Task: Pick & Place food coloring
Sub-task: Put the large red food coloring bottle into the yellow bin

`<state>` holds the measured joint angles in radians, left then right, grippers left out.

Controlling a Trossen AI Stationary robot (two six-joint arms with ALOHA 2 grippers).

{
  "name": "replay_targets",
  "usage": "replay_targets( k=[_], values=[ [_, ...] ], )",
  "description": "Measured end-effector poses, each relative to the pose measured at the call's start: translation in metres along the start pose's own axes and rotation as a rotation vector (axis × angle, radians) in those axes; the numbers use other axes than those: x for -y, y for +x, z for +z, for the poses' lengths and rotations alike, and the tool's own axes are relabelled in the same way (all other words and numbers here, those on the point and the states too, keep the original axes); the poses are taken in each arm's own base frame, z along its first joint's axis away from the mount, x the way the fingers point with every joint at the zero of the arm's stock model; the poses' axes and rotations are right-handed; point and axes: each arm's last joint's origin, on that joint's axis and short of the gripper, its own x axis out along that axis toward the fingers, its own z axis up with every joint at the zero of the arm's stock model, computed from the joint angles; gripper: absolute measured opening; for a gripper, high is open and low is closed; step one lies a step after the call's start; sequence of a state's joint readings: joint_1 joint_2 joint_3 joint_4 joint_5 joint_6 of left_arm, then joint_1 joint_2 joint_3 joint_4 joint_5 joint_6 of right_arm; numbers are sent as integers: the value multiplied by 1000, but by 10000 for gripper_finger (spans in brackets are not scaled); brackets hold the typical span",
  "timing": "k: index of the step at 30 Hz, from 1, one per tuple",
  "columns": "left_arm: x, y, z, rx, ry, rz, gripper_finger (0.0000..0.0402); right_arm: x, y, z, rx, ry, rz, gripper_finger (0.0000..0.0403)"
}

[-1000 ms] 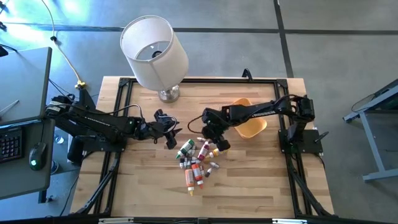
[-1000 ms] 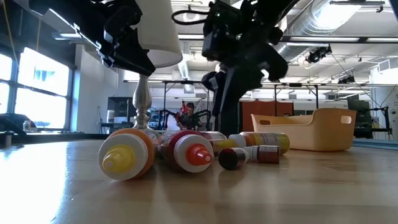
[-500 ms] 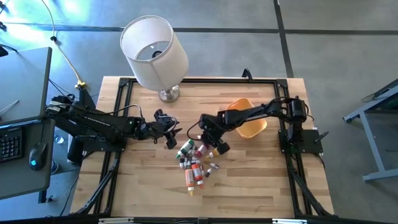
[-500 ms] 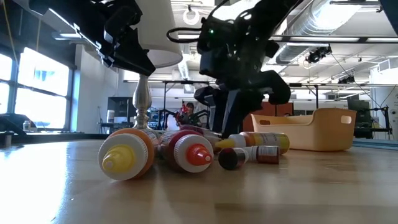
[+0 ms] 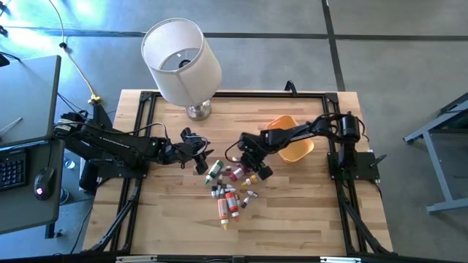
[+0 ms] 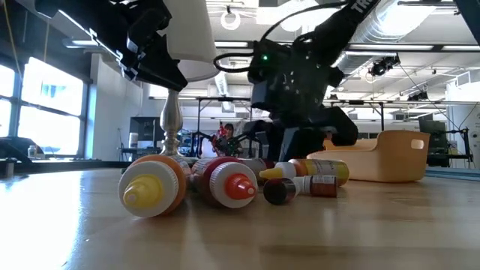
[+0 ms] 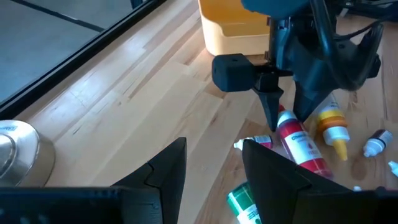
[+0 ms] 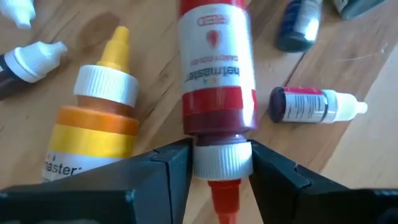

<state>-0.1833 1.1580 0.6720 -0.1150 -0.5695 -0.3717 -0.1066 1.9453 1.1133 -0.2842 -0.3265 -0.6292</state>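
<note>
I am working the right gripper (image 5: pixel 248 162) down at the far edge of the food coloring (image 5: pixel 230 191), the scatter of small bottles lying on their sides near the middle of the wooden table (image 5: pixel 292 219), and I am closing on one red bottle (image 8: pixel 217 81). In the right wrist view my two fingers (image 8: pixel 158 165) are sitting on either side of its white cap collar, touching or very nearly so, so I judge the claw as pinching the neck of the bottle, though it is still resting on the wood and I cannot say the grip is firm yet. An orange-yellow bottle (image 8: pixel 99 124) is lying just beside it and a small dark bottle (image 8: pixel 311 106) on the other side, so I am keeping the fingers narrow and square to the neck to avoid dragging neighbours along. The collar is a short, round, slippery hold, and I think the bottle could swing or slip out if I lift fast, so I am planning a slow straight rise before swinging toward the orange bowl (image 5: pixel 292 146), which is waiting just behind this arm. The left gripper (image 5: pixel 197 157) is hovering near the pile on its lamp (image 5: pixel 181 58) side, fingers (image 7: pixel 161 174) spread with nothing between them, and I am leaving it parked there so the two arms do not crowd each other.
</note>
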Motion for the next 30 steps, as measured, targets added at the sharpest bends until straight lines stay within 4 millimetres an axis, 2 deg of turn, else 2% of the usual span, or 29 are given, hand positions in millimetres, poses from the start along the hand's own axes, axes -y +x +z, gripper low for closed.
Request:
replay_targets(
  k=[9, 20, 25, 30],
  values=[
    [0, 0, 0, 5, 0, 12, 156, 0, 0, 0, 12, -2, -9, 130],
    [0, 0, 0, 5, 0, 12, 156, -3, -19, 11, 68, -6, -22, 129],
    [0, 0, 0, 6, 0, 16, 156, -9, -42, 23, 111, -20, -62, 129],
    [0, 0, 0, 7, 0, 16, 156, -26, -82, 34, 22, -10, -238, 118]
  ],
)
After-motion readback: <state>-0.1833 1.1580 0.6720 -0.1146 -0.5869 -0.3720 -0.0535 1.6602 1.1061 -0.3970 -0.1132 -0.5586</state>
